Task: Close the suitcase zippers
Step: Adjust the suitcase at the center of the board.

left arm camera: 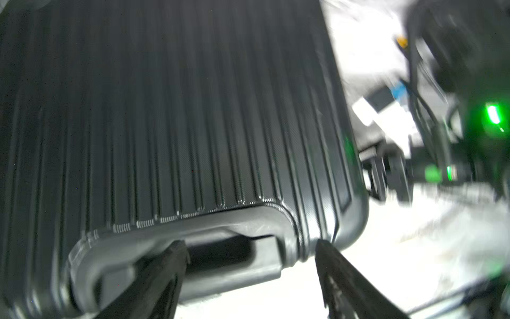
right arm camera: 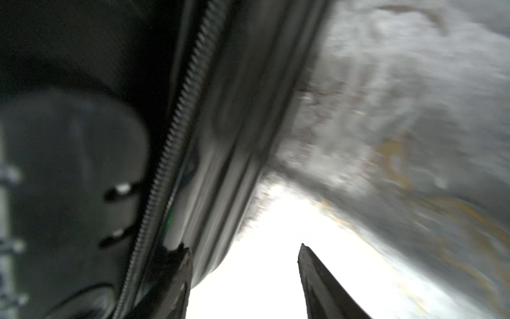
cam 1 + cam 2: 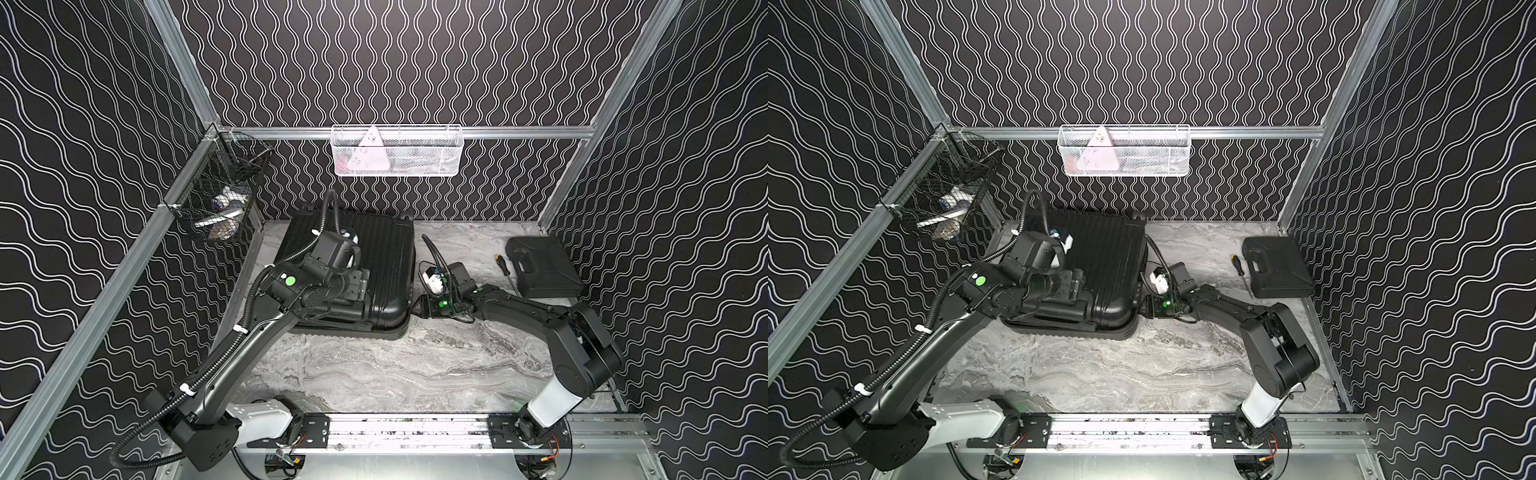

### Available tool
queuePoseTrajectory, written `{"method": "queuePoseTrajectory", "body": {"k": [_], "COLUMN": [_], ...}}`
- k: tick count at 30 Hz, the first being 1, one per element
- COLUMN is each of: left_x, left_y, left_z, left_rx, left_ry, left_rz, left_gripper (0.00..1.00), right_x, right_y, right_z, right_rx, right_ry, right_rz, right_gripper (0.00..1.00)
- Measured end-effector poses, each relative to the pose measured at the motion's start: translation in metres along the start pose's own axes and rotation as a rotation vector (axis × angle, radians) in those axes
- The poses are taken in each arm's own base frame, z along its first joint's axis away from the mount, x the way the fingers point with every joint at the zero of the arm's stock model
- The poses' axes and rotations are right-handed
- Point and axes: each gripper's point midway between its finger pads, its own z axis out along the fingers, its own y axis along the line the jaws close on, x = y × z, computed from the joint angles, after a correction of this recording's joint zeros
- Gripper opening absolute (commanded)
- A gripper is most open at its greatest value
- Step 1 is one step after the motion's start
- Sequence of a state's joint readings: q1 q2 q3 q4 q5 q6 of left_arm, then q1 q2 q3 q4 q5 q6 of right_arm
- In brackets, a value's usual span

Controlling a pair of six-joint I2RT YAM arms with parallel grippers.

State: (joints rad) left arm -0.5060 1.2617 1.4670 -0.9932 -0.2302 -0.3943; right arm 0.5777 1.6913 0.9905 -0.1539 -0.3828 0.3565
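From above, in both top views: finds the suitcase (image 3: 382, 253) lying flat at the back left of the tabletop (image 3: 415, 365), upper shell down on the lower, with the left arm (image 3: 249, 353) reaching over the side nearest the tabletop's front edge and the right arm (image 3: 519, 309) low against the side facing the right edge; places a flat tool case (image 3: 544, 266) and a screwdriver (image 3: 503, 264) well apart from it, by the right edge. Through the left wrist: shows the left gripper (image 1: 248, 243) spread wide and holding nothing, fingers (image 1: 165, 276) either side of the recessed handle (image 1: 220, 251) at the ribbed shell's corner. Through the right wrist: shows the right gripper (image 2: 242, 247) parted too, nothing pinched, one of its fingers (image 2: 176, 276) just beside the zippers (image 2: 171, 154), a bare toothed track along the rim, no pull in sight. Reads as lid lowered, zipping not yet begun. Next, likely calls for locating a pull, pinching it and drawing it round the rim while bracing the shell. Finds no brand, label or writing legible anywhere.
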Motion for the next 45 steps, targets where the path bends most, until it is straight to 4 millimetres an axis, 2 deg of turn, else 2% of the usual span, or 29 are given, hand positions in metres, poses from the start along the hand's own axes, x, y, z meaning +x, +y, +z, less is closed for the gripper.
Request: {"method": "queuePoseTrajectory", "body": {"k": [3,7,13,16,18,22,24,29,33,35,38,42,45], "left_x": [0.004,0.012,0.037,0.052,0.060,0.069,0.071,0.078,0.079,0.077,0.072,0.060,0.052], "left_y": [0.021,0.061,0.114,0.131,0.135,0.121,0.115,0.109,0.108,0.111,0.121,0.140,0.145], "left_z": [0.005,0.009,0.012,0.012,0.019,0.046,0.053,0.060,0.064,0.065,0.066,0.070,0.078], "left_rx": [-0.112,-0.284,-0.450,-0.486,-0.472,-0.376,-0.339,-0.298,-0.289,-0.303,-0.356,-0.428,-0.432], "left_ry": [0.034,0.069,0.119,0.143,0.172,0.261,0.283,0.304,0.301,0.292,0.259,0.221,0.229], "left_rz": [-0.144,-0.328,-0.513,-0.582,-0.614,-0.652,-0.647,-0.656,-0.650,-0.665,-0.706,-0.661,-0.585], "left_gripper": [0.76,0.75,0.78,0.80,0.80,0.81,0.80,0.72,0.57,0.48,0.38,0.38,0.37], "right_x": [0.000,-0.002,-0.004,-0.005,-0.005,-0.006,-0.007,-0.011,-0.024,-0.031,-0.041,-0.048,-0.045], "right_y": [0.013,0.026,0.027,0.026,0.026,0.026,0.026,0.025,0.027,0.020,-0.006,-0.047,-0.075], "right_z": [0.009,0.015,0.016,0.016,0.016,0.015,0.014,0.011,-0.004,-0.016,-0.040,-0.078,-0.104], "right_rx": [-0.011,-0.018,-0.015,-0.010,-0.007,-0.002,-0.002,0.015,0.026,0.036,0.085,0.143,0.197], "right_ry": [0.007,0.008,-0.003,-0.006,-0.007,-0.014,-0.017,-0.030,-0.087,-0.125,-0.192,-0.281,-0.344], "right_rz": [-0.029,-0.049,-0.049,-0.049,-0.050,-0.051,-0.052,-0.057,-0.067,-0.056,-0.010,0.072,0.131], "right_gripper": [0.63,0.63,0.63,0.63,0.63,0.63,0.63,0.63,0.64,0.65,0.65,0.66,0.67]}}
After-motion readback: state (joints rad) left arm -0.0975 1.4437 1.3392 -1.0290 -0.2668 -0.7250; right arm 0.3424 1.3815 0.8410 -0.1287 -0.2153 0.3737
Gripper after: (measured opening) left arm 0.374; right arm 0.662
